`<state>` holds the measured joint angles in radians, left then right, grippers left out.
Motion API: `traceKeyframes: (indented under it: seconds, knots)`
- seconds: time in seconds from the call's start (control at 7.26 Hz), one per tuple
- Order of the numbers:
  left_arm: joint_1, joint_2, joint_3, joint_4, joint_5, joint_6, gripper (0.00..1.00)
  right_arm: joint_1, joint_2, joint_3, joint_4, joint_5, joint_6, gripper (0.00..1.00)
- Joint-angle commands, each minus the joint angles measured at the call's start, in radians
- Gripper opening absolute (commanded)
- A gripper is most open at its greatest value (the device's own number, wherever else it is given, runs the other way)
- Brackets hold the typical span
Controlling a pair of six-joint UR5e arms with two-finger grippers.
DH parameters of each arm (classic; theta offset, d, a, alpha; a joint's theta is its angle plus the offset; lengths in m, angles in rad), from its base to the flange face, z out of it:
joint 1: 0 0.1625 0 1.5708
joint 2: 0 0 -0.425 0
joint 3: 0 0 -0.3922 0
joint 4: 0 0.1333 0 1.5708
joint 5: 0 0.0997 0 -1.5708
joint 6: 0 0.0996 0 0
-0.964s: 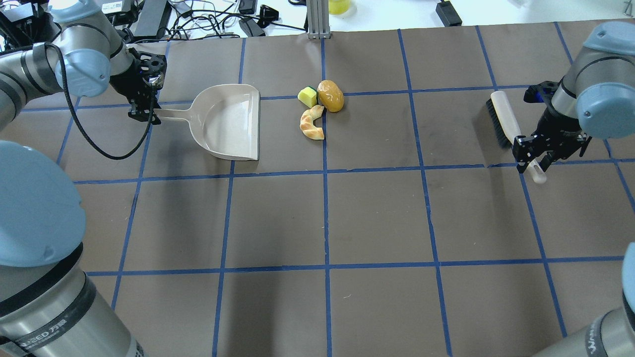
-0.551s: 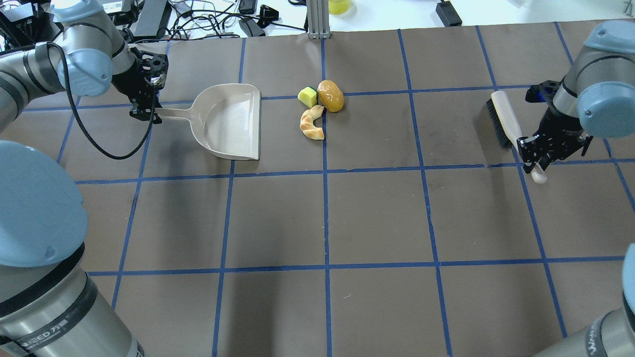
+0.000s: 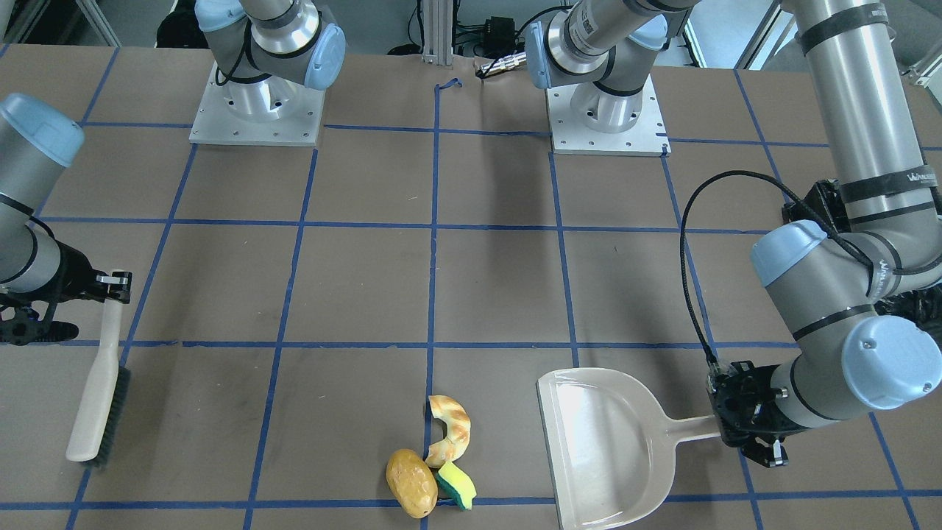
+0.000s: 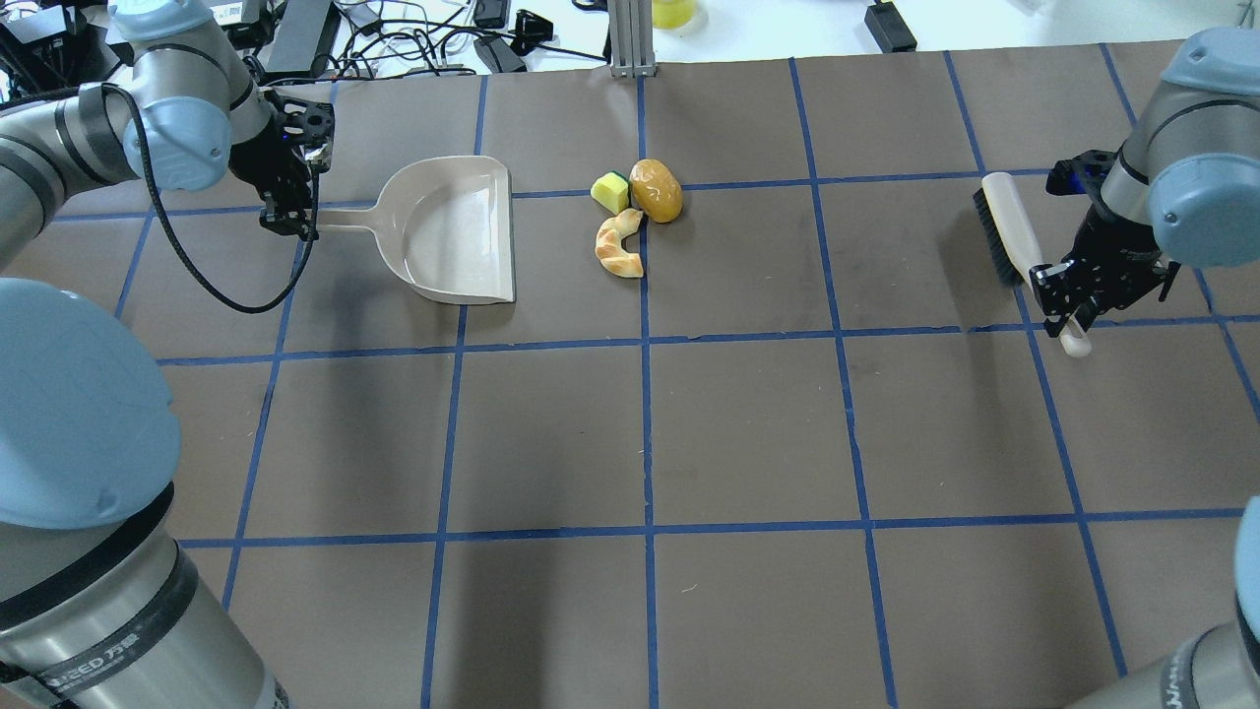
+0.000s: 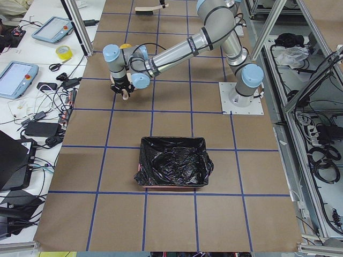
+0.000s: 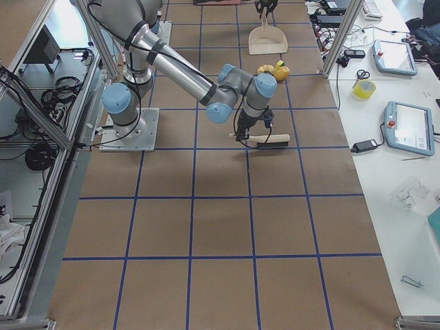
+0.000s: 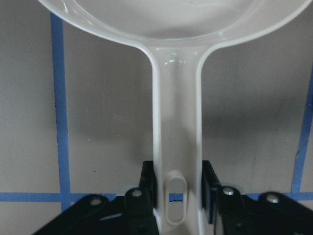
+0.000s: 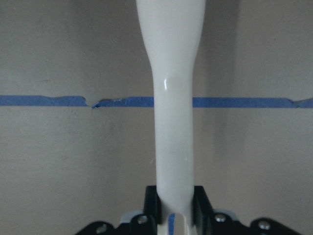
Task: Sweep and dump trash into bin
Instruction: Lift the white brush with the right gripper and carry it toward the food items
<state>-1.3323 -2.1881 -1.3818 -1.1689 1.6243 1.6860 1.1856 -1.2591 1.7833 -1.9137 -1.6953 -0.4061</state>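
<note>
The trash lies in one cluster at the far middle of the table: a tan potato [image 4: 657,190], a striped croissant [image 4: 618,244] and a yellow-and-green sponge [image 4: 610,191]. My left gripper [image 4: 295,219] is shut on the handle of the beige dustpan [image 4: 453,231], whose mouth faces the trash from the left, a gap apart. The left wrist view shows the fingers [image 7: 149,188] clamping the handle. My right gripper [image 4: 1061,295] is shut on the handle of the beige brush [image 4: 1004,231] at the far right. The black-lined bin [image 5: 144,166] shows in the exterior left view and partly in the front view.
An aluminium post [image 4: 630,39] stands at the table's far edge, with cables and power bricks [image 4: 394,39] behind it. The two arm bases [image 3: 254,110] are bolted on the robot's side. Blue tape lines grid the brown table.
The left gripper has shifted the dustpan slightly toward the far edge. The right gripper has moved the brush a little farther and to the right. The trash has not moved.
</note>
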Motion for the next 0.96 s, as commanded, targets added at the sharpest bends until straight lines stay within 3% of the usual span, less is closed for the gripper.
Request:
traceKeyframes:
  seconds: [0.0,0.14,0.41,0.55,0.83]
  knots:
    - [-0.037,-0.001,0.003,0.002,0.052,-0.042,0.15,0.114,-0.019,-0.097,0.116,-0.023,0.027,0.07]
    - [-0.038,-0.004,0.006,0.003,0.052,-0.042,0.15,0.205,-0.008,-0.172,0.210,-0.021,0.129,0.07]
    - [-0.038,-0.004,0.004,0.003,0.054,-0.038,0.15,0.374,0.032,-0.226,0.230,-0.004,0.350,0.06]
    - [-0.038,-0.007,0.006,0.003,0.052,-0.038,0.15,0.425,0.081,-0.276,0.225,-0.007,0.422,0.06]
    - [-0.039,-0.009,0.006,0.003,0.051,-0.041,0.15,0.475,0.250,-0.469,0.254,-0.013,0.447,0.06]
